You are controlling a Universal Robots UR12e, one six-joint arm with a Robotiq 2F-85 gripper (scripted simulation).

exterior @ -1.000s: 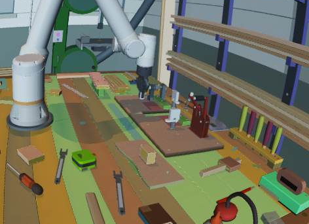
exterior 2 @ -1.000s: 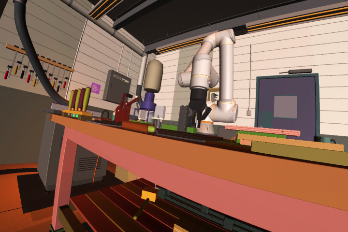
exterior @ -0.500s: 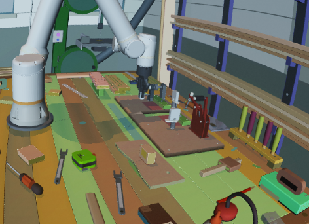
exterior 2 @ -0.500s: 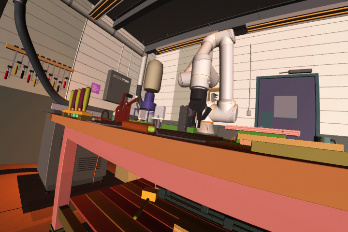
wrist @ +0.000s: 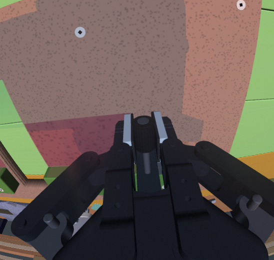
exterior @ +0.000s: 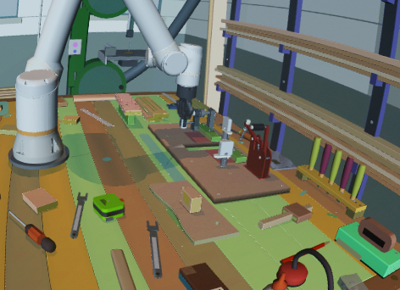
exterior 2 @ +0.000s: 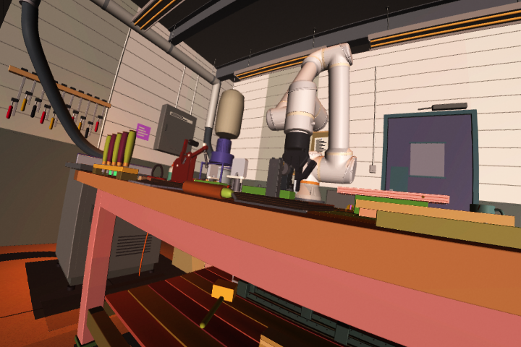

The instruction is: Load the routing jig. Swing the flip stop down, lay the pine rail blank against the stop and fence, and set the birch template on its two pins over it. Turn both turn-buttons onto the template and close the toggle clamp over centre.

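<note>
The flip stop's arm is mostly hidden behind my fingers; only its black knurled knob (wrist: pixel 143 137) on a thin stem shows, gripped in my closed gripper (wrist: pixel 142 128) at the far end of the jig's brown base plate (exterior: pixel 220 163). From the side my gripper (exterior: pixel 183 122) points down beside the dark stop bracket (exterior: pixel 203 117). The red toggle clamp (exterior: pixel 257 153) stands upright at the jig's right edge. The birch template (exterior: pixel 193 210) lies flat on the bench in front of the jig with a pale block on it. The pine rail blank (exterior: pixel 128 103) rests on a green stand further back.
The jig's fence and a grey post (exterior: pixel 224 144) stand just right of my gripper. Wrenches (exterior: pixel 154 248), a green tape measure (exterior: pixel 108 207), a screwdriver (exterior: pixel 36 233) and a mallet (exterior: pixel 288 214) lie on the near bench. Lumber racks (exterior: pixel 313 87) run along the right.
</note>
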